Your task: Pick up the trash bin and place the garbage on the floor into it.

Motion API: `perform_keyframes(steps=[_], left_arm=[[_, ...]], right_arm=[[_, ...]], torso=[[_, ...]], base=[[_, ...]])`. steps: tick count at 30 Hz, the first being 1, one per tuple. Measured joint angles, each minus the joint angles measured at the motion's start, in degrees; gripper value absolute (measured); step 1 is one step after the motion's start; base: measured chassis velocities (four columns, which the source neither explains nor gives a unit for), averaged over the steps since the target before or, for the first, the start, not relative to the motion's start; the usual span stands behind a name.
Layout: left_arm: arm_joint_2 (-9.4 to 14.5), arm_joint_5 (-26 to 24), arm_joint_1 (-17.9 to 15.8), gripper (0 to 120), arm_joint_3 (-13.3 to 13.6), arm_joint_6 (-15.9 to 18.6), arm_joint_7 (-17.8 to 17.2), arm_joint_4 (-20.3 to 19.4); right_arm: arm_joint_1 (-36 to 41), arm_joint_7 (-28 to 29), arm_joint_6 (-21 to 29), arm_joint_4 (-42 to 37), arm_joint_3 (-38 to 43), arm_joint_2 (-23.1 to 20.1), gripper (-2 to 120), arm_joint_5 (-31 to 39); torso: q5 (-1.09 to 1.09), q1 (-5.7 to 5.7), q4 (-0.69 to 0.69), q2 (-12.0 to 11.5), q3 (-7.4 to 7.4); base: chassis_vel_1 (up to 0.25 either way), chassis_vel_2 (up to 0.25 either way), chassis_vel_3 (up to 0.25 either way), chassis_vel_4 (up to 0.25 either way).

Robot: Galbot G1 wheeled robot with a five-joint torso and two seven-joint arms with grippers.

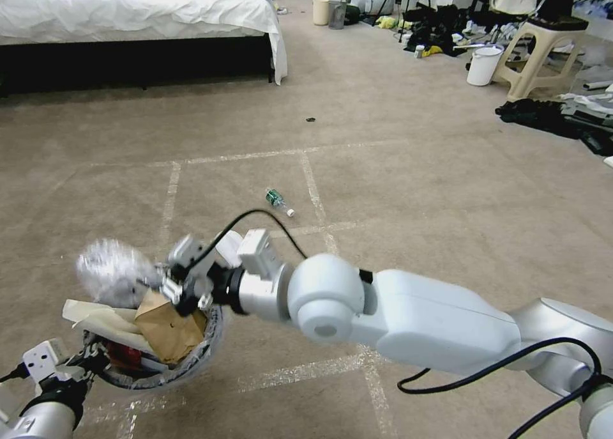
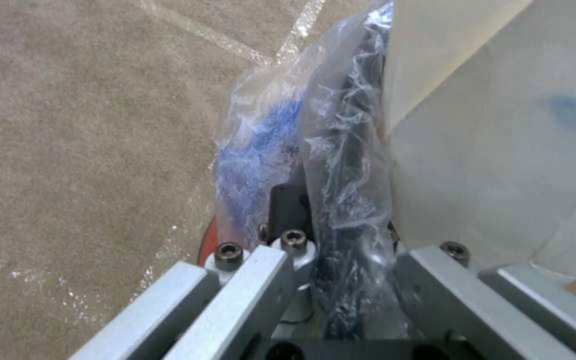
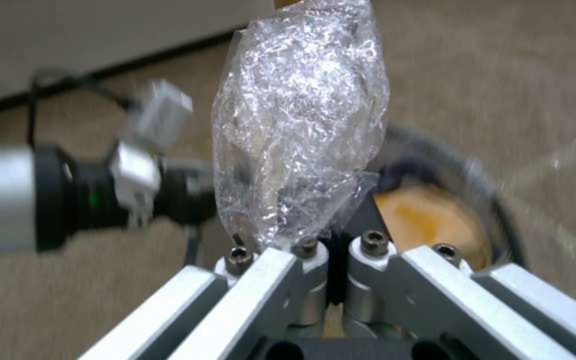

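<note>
Bin (image 1: 204,356) nearly full: I am clamping its rim in my left gripper (image 2: 341,260) and a clear wrapper (image 3: 301,130) in my right gripper (image 3: 331,250), while a bottle (image 1: 279,202) is lying at centre frame.

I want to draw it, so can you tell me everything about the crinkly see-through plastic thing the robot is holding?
The clear plastic wrapper is a crumpled, shiny, see-through film bunched into a puffy lump. The right tool pinches its bottom end, so it sticks out beyond the fingertips. It hangs in the air just above the trash bin, at the edge away from the left tool, which grips the bin's rim. Nothing else touches it. The bin below already holds a tan paper bag.
</note>
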State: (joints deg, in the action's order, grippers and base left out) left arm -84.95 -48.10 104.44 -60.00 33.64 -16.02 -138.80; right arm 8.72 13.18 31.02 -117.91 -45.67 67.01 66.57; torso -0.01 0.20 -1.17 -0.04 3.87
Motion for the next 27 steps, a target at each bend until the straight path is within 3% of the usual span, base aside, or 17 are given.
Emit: perform_keyframes(steps=[9,27], left_arm=[[-0.45,0.05,-0.13,1,0.03,0.00,0.01,-0.24],[-0.65,0.50,-0.61,1,0.19,-0.23,0.17,0.63]], right_arm=[[1.31,2.57,2.30,2.87,-4.75,2.46,0,0.03],[3.41,3.72,3.37,6.28,-7.44,2.12,0,-4.13]], torso=[[0.00,0.00,0.01,0.00,0.00],[0.00,-0.01,0.00,0.00,0.00]], base=[[0.000,0.000,0.000,0.000],[0.000,0.000,0.000,0.000]])
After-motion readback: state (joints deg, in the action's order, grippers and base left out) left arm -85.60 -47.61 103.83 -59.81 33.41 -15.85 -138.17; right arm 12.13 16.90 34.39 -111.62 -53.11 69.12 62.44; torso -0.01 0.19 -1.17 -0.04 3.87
